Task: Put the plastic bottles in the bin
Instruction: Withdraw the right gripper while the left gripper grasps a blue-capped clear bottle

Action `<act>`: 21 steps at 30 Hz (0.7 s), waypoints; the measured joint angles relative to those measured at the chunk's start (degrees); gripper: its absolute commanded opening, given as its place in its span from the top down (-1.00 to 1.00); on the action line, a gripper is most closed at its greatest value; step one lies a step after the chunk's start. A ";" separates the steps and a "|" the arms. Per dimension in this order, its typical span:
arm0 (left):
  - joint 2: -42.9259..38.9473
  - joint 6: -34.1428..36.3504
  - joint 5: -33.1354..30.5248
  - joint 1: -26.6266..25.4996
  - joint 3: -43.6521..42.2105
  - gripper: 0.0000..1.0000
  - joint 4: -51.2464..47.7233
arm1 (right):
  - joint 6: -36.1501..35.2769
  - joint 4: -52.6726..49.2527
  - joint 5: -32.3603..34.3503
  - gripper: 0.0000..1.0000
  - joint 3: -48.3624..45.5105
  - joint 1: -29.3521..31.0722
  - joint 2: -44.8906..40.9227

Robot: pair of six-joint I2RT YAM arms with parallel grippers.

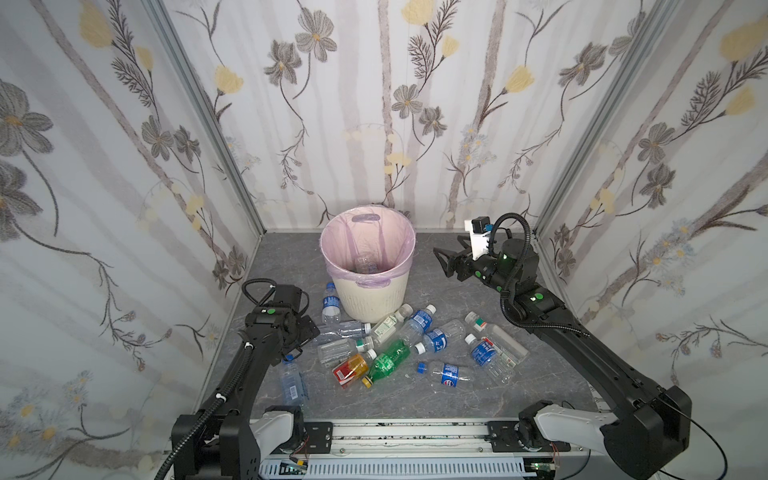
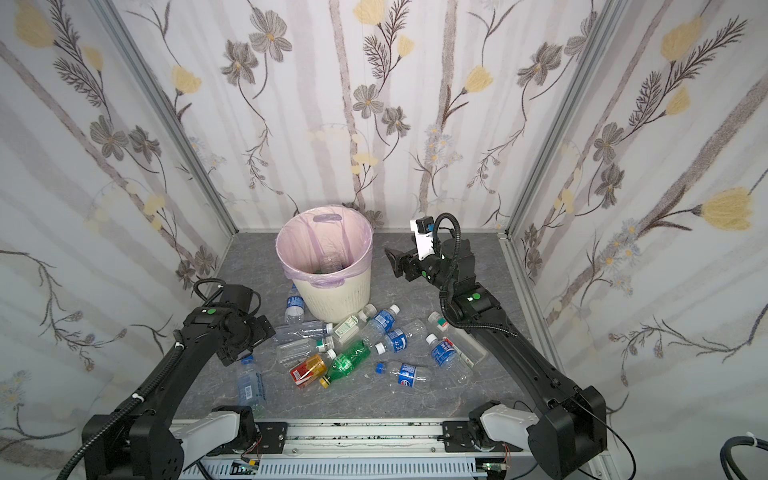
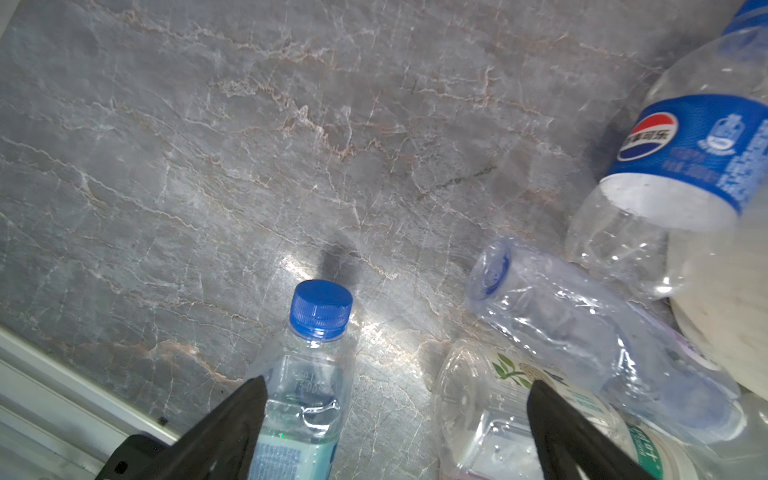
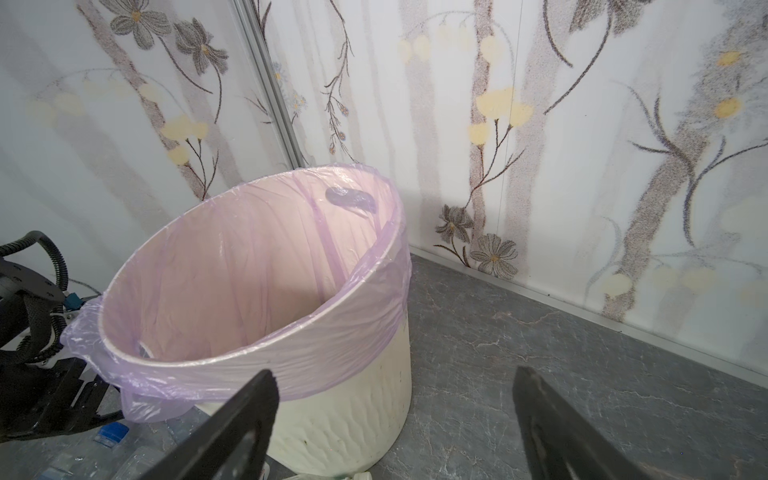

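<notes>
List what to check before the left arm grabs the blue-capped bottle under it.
1. Left tool open and empty: ok.
2. Blue-capped bottle centred between its jaws: not ok. It lies toward one side, and a leaf-labelled bottle sits toward the opposite side.
3. Tool's height above that bottle: cannot tell.
4. Right tool empty and off the bin mouth: ok, it is beside the rim.
5. Bin upright with room left: ok, a clear bottle shows at the bottom.
</notes>
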 measured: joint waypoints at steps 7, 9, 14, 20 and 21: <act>-0.66 -3.30 -0.37 -1.77 -4.11 -1.00 -2.49 | 0.42 1.57 0.46 -0.78 -0.85 -1.55 -1.31; -0.55 -3.91 -0.79 -2.38 -4.11 -1.00 -2.86 | 0.42 1.81 0.44 -0.78 -0.98 -2.05 -1.42; 1.11 -5.81 -1.27 -2.91 -5.14 -1.00 -3.21 | 0.42 1.90 0.44 -0.78 -1.44 -3.06 -2.12; 2.82 -9.38 0.00 -4.87 -8.52 -1.00 -3.52 | 0.55 2.01 0.42 -0.80 -2.56 -4.57 -4.85; 3.28 -9.81 0.17 -4.87 -8.70 -1.00 -3.32 | 0.57 2.10 0.42 -0.80 -2.86 -4.81 -5.33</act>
